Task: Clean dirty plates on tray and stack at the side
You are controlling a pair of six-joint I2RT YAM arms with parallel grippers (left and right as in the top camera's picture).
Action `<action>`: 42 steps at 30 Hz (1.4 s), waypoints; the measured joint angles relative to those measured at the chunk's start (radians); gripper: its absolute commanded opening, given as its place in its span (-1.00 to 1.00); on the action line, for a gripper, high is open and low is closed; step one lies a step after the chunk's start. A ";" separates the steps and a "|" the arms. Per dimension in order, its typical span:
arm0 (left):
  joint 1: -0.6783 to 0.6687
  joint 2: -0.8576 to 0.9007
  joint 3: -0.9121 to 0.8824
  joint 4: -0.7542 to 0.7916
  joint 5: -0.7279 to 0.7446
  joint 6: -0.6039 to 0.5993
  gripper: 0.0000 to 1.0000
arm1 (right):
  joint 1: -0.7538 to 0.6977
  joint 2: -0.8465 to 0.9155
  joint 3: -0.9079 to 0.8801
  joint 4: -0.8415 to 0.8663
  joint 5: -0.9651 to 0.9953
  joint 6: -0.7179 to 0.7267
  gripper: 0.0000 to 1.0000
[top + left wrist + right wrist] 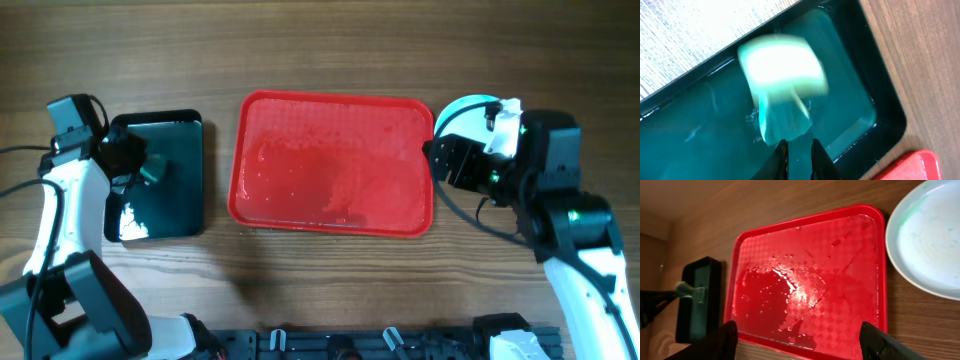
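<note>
The red tray (330, 160) lies mid-table, wet, with no plates on it; it also shows in the right wrist view (805, 280). A pale turquoise plate (468, 106) sits on the table off the tray's right end, partly under my right arm. In the right wrist view the plate (930, 240) shows a faint green smear near its rim, and what lies under it is hidden. My right gripper (805, 345) is open and empty over the tray's right edge (445, 160). My left gripper (799, 147) hangs over the black tray, fingers slightly apart, with a blurred pale sponge (782, 65) just past its tips.
The glossy black tray (200, 180) holds shallow water at the left, its rim near the red tray's corner (920, 165). The sponge (152, 175) is over its middle. Bare wood table lies in front of both trays.
</note>
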State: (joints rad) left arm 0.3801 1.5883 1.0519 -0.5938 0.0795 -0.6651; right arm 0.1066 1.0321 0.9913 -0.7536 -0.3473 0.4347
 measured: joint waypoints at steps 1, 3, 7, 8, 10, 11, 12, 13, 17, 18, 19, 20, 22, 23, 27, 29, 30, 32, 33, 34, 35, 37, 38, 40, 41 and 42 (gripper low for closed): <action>0.001 0.006 0.000 0.000 0.000 0.000 0.07 | 0.022 -0.019 0.000 -0.001 0.009 0.014 0.63; 0.001 0.019 0.000 -0.001 0.000 -0.003 0.05 | 0.059 -0.051 0.000 -0.002 0.019 0.029 0.63; 0.001 0.025 0.000 -0.004 0.004 -0.003 -0.05 | 0.083 -0.108 0.000 -0.042 0.039 0.048 0.63; 0.001 0.021 0.000 -0.011 0.007 -0.003 -0.05 | 0.083 -0.125 0.000 -0.058 0.043 0.051 0.63; 0.001 -0.017 -0.002 -0.013 0.022 -0.003 -0.03 | 0.083 -0.177 0.000 -0.099 0.067 0.056 0.63; 0.001 -0.051 -0.004 -0.016 0.034 -0.004 0.01 | 0.083 -0.215 0.000 -0.126 0.084 0.059 0.63; 0.001 -0.113 -0.005 -0.029 0.052 -0.003 0.18 | 0.083 -0.252 0.000 -0.161 0.098 0.059 0.63; 0.001 -0.169 -0.005 -0.038 0.069 -0.003 0.60 | 0.083 -0.286 0.000 -0.192 0.111 0.060 0.63; 0.001 -0.415 -0.004 -0.137 0.116 -0.006 1.00 | 0.083 -0.488 -0.001 -0.363 0.188 0.095 0.64; 0.001 -0.453 -0.004 -0.171 0.120 -0.007 1.00 | 0.083 -0.554 -0.001 -0.388 0.200 0.109 0.72; 0.001 -0.473 -0.004 -0.187 0.122 -0.007 1.00 | 0.083 -0.637 0.000 -0.410 0.211 0.130 0.99; 0.001 -0.486 -0.004 -0.200 0.125 -0.006 1.00 | 0.083 -0.703 0.003 -0.418 0.217 0.149 0.99; 0.001 -0.491 -0.004 -0.207 0.128 -0.006 1.00 | 0.083 -0.781 0.006 -0.446 0.224 0.175 0.99; 0.001 -0.490 -0.004 -0.212 0.128 -0.007 1.00 | 0.083 -0.812 0.006 -0.475 0.226 0.192 0.99; 0.001 -0.490 -0.004 -0.211 0.128 -0.006 1.00 | 0.083 -0.832 0.006 -0.581 0.227 0.273 0.99; 0.001 -0.490 -0.004 -0.211 0.128 -0.007 1.00 | 0.083 -0.832 0.005 -0.627 0.230 0.367 1.00; 0.001 -0.490 -0.004 -0.212 0.128 -0.006 1.00 | 0.083 -0.832 0.005 -0.638 0.230 0.428 0.99; 0.001 -0.490 -0.004 -0.211 0.128 -0.006 1.00 | 0.083 -0.832 0.005 -0.656 0.230 0.546 0.99; 0.001 -0.490 -0.004 -0.211 0.128 -0.006 1.00 | 0.083 -0.832 0.005 -0.659 0.232 0.607 0.99; 0.001 -0.490 -0.004 -0.211 0.128 -0.006 1.00 | 0.083 -0.832 0.005 -0.665 0.233 0.659 0.99; 0.001 -0.490 -0.004 -0.212 0.128 -0.006 1.00 | 0.083 -0.832 0.005 -0.681 0.233 0.697 1.00; 0.001 -0.490 -0.004 -0.211 0.128 -0.006 1.00 | 0.083 -0.832 0.005 -0.748 0.235 0.739 0.99; 0.001 -0.490 -0.004 -0.211 0.128 -0.006 1.00 | 0.083 -0.832 0.005 -0.796 0.237 0.755 0.99; 0.001 -0.490 -0.004 -0.211 0.128 -0.007 1.00 | 0.083 -0.834 0.004 -0.832 0.237 0.780 0.99; 0.001 -0.490 -0.004 -0.211 0.128 -0.006 1.00 | 0.083 -0.834 -0.002 -0.826 0.246 0.811 1.00; 0.001 -0.490 -0.004 -0.211 0.128 -0.006 1.00 | 0.082 -0.834 -0.010 -0.808 0.260 0.831 1.00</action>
State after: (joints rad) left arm 0.3809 1.0985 1.0481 -0.8051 0.2077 -0.6716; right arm 0.1890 0.1982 0.9810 -1.5616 -0.0872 1.2655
